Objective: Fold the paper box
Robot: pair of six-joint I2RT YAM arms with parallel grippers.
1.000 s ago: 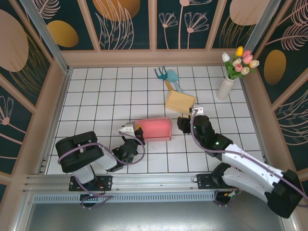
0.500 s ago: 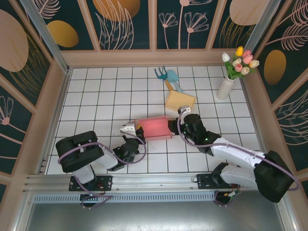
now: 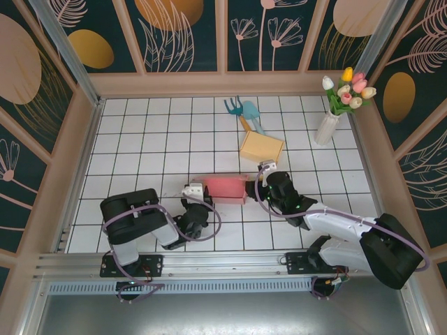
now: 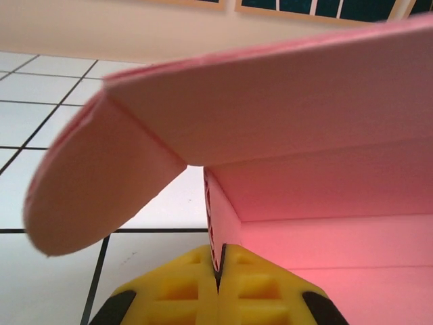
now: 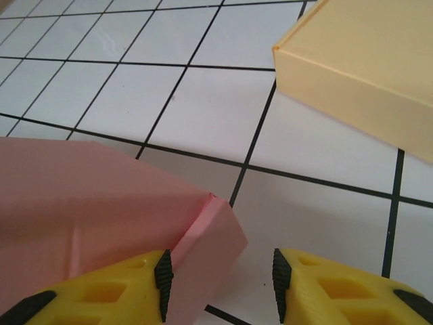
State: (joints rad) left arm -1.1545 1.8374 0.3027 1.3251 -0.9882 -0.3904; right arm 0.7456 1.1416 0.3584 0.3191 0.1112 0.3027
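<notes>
The pink paper box (image 3: 225,188) lies on the white tiled floor between my two grippers. At its left end, my left gripper (image 3: 203,193) is shut on a thin side wall; in the left wrist view the yellow fingertips (image 4: 193,288) pinch that wall's edge. The lid (image 4: 304,115) slopes overhead there, and a rounded flap (image 4: 95,183) hangs to the left. My right gripper (image 3: 254,187) is at the box's right end. In the right wrist view it (image 5: 220,288) stands open around a folded corner flap (image 5: 210,250), which touches the left pad and is apart from the right pad.
A closed yellow box (image 3: 262,146) (image 5: 358,68) lies just behind the right gripper. Teal garden tools (image 3: 244,112) sit farther back. A white vase of tulips (image 3: 327,125) stands at the back right. Wooden walls ring the tiled floor.
The right gripper moved left up to the pink box's right end and narrowed its jaws. The box is still open and looks much the same. The left arm shifted slightly right.
</notes>
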